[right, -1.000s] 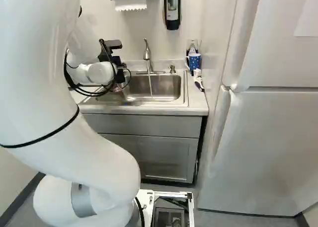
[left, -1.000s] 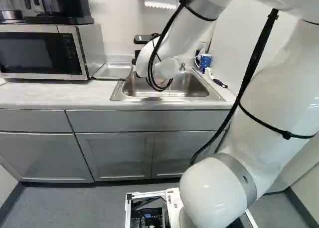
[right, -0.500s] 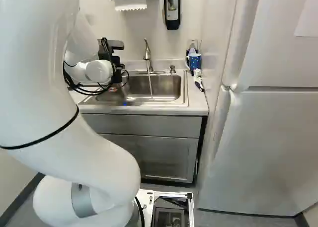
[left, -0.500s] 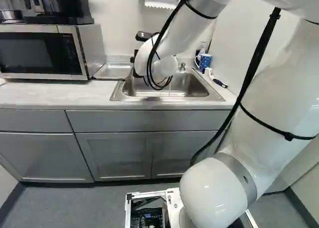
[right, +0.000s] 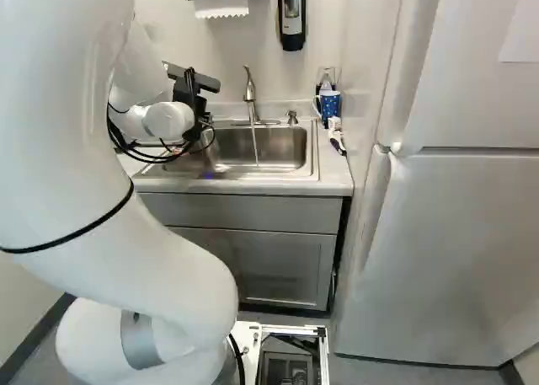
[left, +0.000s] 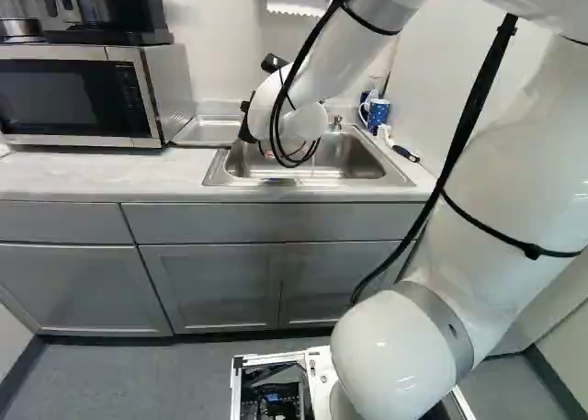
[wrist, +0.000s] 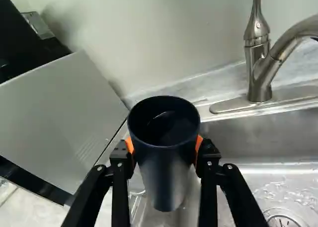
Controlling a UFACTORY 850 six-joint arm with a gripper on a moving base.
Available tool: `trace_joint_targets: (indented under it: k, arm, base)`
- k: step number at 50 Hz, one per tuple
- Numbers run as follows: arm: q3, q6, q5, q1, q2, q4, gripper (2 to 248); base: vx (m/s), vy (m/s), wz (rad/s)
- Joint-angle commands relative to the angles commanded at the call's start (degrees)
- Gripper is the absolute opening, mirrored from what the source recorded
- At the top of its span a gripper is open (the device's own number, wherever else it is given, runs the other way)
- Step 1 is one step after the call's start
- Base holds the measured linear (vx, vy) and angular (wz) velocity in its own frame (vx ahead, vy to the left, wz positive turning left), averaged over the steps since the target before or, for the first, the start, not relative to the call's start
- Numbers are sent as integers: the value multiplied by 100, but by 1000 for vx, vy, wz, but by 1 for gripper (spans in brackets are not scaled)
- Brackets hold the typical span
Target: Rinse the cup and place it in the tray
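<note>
The black gripper (right: 195, 94) is over the left part of the sink in the right base view, its fingertips hidden there. In the wrist view the gripper (wrist: 165, 145) is shut on a dark navy cup (wrist: 166, 175), an orange pad on each side just below the rim. The cup's open mouth faces the camera; a curved glint shows inside, and whether water is in it I cannot tell. The metal tray (left: 209, 130) lies between microwave and sink. A thin stream of water (right: 255, 145) runs from the faucet (right: 250, 90) into the sink (right: 282, 149), apart from the cup.
The microwave (left: 78, 98) stands left of the tray, and its side is close beside the cup in the wrist view. Right of the sink are a blue mug (right: 329, 104) and a dark-handled brush (right: 337, 142). A fridge (right: 455, 233) stands farther right.
The gripper has turned and tilted at the wrist over the sink's left part, while the upper arm has hardly moved. The base has not moved.
</note>
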Motion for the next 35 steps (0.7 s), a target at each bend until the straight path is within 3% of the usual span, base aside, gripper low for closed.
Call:
trace_joint_targets:
  k: [35]
  arm:
    - [0, 2109, 0, 0, 0, 0, 125]
  base:
    - [0, 0, 0]
